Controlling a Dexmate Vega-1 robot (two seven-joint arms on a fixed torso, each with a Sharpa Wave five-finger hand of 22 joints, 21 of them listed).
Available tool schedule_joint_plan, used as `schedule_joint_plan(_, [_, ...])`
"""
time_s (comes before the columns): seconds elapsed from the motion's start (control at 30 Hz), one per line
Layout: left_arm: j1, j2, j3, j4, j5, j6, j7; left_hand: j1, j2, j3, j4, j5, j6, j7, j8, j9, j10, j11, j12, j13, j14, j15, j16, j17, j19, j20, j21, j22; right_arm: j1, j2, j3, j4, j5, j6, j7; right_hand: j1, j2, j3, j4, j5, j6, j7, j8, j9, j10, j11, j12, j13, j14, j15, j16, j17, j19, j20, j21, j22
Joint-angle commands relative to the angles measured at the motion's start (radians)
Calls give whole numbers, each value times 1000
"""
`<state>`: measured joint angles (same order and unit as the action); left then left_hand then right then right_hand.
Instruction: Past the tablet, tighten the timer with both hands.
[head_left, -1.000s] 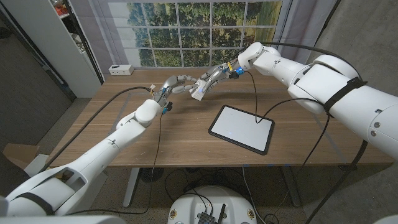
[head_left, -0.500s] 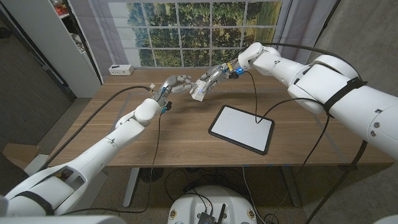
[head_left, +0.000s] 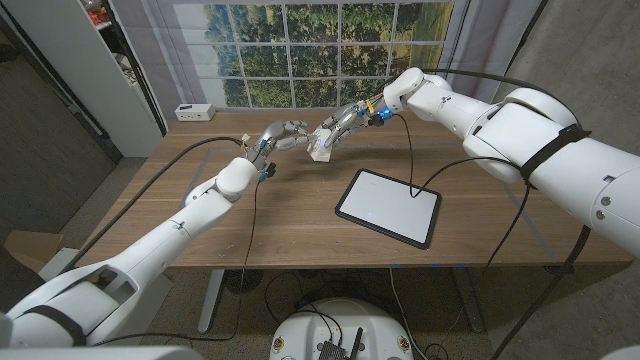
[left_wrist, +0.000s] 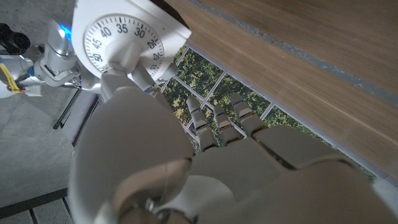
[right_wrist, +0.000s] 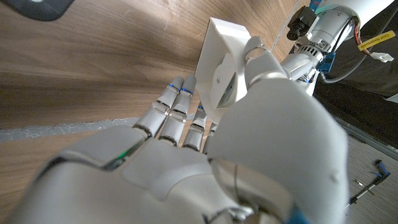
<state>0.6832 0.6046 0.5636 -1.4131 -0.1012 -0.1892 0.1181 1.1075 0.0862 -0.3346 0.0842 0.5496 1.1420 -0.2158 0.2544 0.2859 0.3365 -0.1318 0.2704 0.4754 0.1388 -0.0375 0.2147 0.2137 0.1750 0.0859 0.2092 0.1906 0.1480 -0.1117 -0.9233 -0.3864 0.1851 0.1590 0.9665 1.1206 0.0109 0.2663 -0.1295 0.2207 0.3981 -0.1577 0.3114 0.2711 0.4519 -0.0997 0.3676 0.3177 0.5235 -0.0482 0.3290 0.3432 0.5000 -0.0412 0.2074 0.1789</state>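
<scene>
The small white square timer with a round number dial (head_left: 320, 145) is up in the air, past the flat black-edged tablet with a white screen (head_left: 388, 206) on the brown wooden table (head_left: 200, 250). The right hand (head_left: 343, 122) grips it. The left hand (head_left: 285, 135) reaches in, and its thumb touches the dial; the other fingers (left_wrist: 214, 121) are spread.

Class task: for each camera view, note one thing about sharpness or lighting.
Head view: evenly lit and sharp, tablet screen a bright white. Left wrist view: timer dial numbers readable, left hand up close and soft. Right wrist view: right hand large and blurred in front, wood grain streaked.
</scene>
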Motion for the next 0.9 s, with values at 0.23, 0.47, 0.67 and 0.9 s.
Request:
schedule_joint_plan(0.23, [2, 26, 2, -30, 31, -12, -19, 43, 60, 22, 23, -30, -642, 15, -90, -45, -95, 70, -35, -2, -17, 13, -3, 9, -2, 41, 12, 5, -8, -7, 23, 8, 29, -13, -10, -139, 141, 8, 7, 0, 96, 29, 42, 8, 99, -17, 28, 236, 43, -159, 38, 8, -5, -1, 7, 5])
schedule_joint_plan(0.47, [9, 35, 1, -67, 52, 27, -5, 58, 73, 31, 23, -36, -655, 33, -65, -45, -110, 79, -40, -10, -14, 20, -6, 5, 7, 52, 15, 5, -19, -24, 41, 7, 47, -9, -11, -128, 137, 0, -6, -8, 121, 38, 54, 19, 128, -10, 39, 249, 55, -164, 54, 15, 2, 0, 11, 5])
schedule_joint_plan(0.67, [2, 32, 10, -78, 79, 49, 3, 74, 78, 38, 20, -40, -648, 69, -55, -46, -131, 91, -46, -17, -27, 28, -12, 2, 2, 55, 14, 6, -27, -33, 52, 5, 57, 1, -2, -117, 136, -2, -14, -12, 139, 54, 61, 27, 148, -5, 49, 258, 70, -161, 63, 14, 13, 9, 15, 4])
schedule_joint_plan(0.9, [-6, 35, 14, -75, 88, 50, -4, 86, 79, 43, 18, -45, -669, 95, -60, -47, -148, 99, -51, -23, -37, 32, -16, 0, -1, 57, 14, 6, -32, -53, 69, -10, 71, 18, 30, -108, 130, -6, -21, -17, 157, 75, 67, 35, 169, 8, 63, 267, 92, -157, 72, 11, 24, 19, 18, 4])
